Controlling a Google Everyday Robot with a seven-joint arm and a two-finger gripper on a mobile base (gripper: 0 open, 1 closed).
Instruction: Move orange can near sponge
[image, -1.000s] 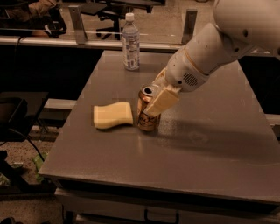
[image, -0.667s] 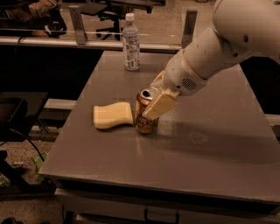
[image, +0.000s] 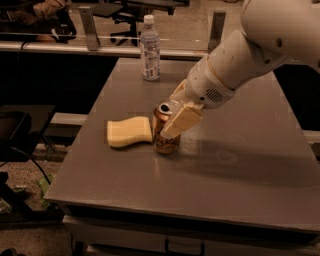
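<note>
The orange can (image: 161, 142) stands upright on the grey table (image: 225, 175), its left side touching or almost touching the pale yellow sponge (image: 129, 132), which lies flat. My gripper (image: 169, 124) reaches in from the upper right and is opening at the can. Its pale near finger (image: 182, 119) lies across the can's right front. The far finger is hidden behind the can. The can's silver top (image: 165, 107) shows just left of the finger.
A clear plastic water bottle (image: 149, 49) stands at the table's far edge. My white arm (image: 240, 65) spans the right side above the table. A rail and chairs lie beyond the far edge, a dark stand (image: 20, 130) to the left.
The gripper and can have shifted slightly left, closing the small gap to the sponge. The sponge and the bottle have not moved.
</note>
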